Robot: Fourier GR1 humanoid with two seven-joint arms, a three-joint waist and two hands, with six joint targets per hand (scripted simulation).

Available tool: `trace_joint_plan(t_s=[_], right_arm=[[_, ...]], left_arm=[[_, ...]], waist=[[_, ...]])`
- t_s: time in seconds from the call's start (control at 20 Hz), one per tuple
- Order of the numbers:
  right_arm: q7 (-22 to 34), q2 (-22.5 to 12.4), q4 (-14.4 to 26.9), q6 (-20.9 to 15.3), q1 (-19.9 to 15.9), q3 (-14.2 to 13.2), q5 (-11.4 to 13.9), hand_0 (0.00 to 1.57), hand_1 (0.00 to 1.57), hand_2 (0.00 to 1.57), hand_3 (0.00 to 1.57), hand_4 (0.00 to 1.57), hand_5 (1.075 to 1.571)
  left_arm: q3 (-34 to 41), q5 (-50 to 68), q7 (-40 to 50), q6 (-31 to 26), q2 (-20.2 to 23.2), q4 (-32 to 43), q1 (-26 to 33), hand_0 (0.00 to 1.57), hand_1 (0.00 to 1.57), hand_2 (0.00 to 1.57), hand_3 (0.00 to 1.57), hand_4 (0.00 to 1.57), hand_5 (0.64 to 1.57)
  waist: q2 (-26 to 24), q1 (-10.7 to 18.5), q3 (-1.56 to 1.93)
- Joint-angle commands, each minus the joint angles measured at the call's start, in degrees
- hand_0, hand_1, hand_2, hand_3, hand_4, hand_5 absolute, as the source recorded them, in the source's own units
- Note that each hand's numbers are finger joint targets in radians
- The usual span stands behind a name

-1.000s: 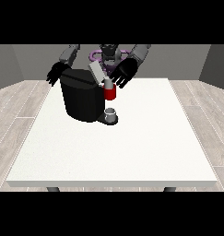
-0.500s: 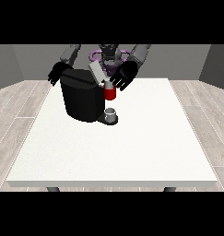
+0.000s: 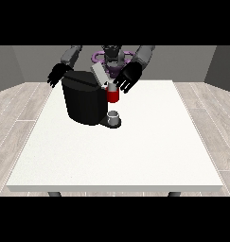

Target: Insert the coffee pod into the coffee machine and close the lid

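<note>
Front view shows the white worktop [image 3: 135,151] as the largest thing, and the black coffee machine [image 3: 84,100] stands on its far left part, close to the robot, so both arms can reach it without stretching. The grey lid [image 3: 98,74] of the machine stands tilted upward, not yet closed, which leaves the pod opening uncovered. A red thing at the machine [image 3: 112,96] sits at its front, and below it a small grey cup [image 3: 114,116] rests on the drip base, I think to catch the coffee.

The robot hand at the view's right [image 3: 127,79] hovers just beside the lid and above the red thing, its fingers spread apart and holding nothing that I can see; this position fits a push on the lid. The robot hand at the view's left [image 3: 57,75] hangs behind the machine's far corner, fingers also apart, perhaps to steady the body.

The grey coffee pod sits in the red thing, with its top sticking out.

Compared with one second ago, the hand at the view's right is nearly at the same place, and the lid keeps the same tilt.
</note>
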Motion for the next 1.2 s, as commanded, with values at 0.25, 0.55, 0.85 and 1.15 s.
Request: trace_joint_plan(t_s=[0.25,0.55,0.85,1.15], right_arm=[[-0.86,-2.67,3.04,1.06,-2.32,-3.83,-1.98,0.00,0.00,0.00,0.00,0.46,1.571],[0.10,0.87,-0.77,-1.33,-1.11,0.47,0.47,0.00,0.00,0.00,0.00,0.37,1.571],[-1.91,-0.41,3.91,-0.62,-0.19,-1.97,-0.48,0.00,0.00,0.00,0.00,0.39,1.571],[-4.47,1.50,3.76,-1.38,2.69,-0.50,0.39,0.00,0.00,0.00,0.00,0.36,1.571]], left_arm=[[-0.90,-1.13,-1.17,-0.05,-0.47,-1.58,0.34,1.06,1.06,1.12,0.95,0.36,1.571],[-2.26,-3.52,-3.43,-2.49,2.81,0.79,-0.50,0.00,0.00,0.00,0.00,0.00,1.571],[-4.56,-5.05,-1.43,-2.66,-1.47,-1.75,1.25,0.00,0.00,0.00,0.00,0.00,1.571],[-3.10,-4.73,-2.61,-5.66,2.17,-1.26,0.76,0.00,0.00,0.00,0.00,0.00,1.571]], waist=[[-0.13,2.76,-0.02],[1.72,-0.43,-0.03],[-1.89,2.44,-0.01],[-2.64,3.04,-0.01]])
